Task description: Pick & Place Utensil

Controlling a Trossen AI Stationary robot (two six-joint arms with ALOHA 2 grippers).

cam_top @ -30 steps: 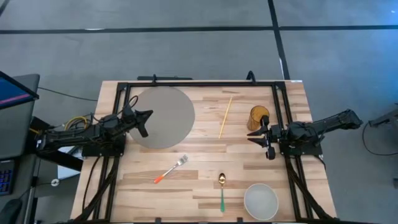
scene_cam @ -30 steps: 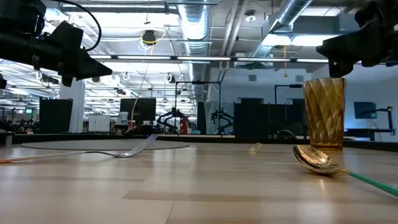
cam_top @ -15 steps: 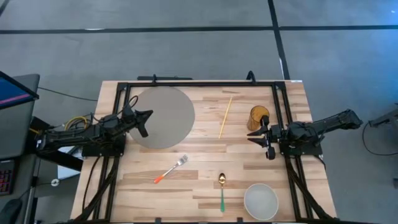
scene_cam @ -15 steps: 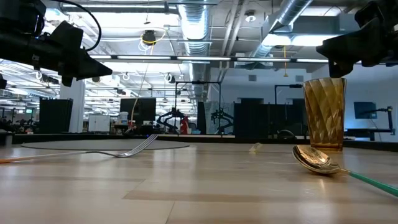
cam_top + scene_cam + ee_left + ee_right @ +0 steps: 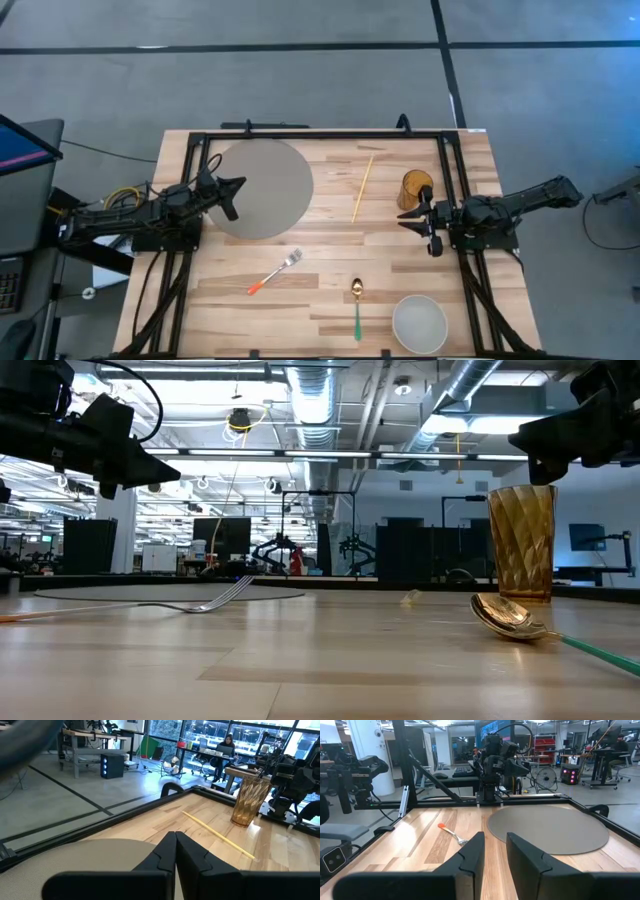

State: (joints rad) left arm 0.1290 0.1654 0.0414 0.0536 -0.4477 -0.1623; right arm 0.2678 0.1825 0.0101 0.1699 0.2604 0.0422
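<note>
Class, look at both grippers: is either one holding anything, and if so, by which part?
Nothing is held. The left gripper, shut, hovers by the round grey mat; the right gripper, open, waits beside the amber ribbed tumbler.

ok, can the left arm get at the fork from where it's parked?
Probably yes. The left end effector hovers over the grey mat's edge, and the fork lies on bare table nearer the front, with nothing between them. The spoon lies apart from it.

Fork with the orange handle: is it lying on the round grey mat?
No, the fork lies on bare wood, apart from the mat.
</note>
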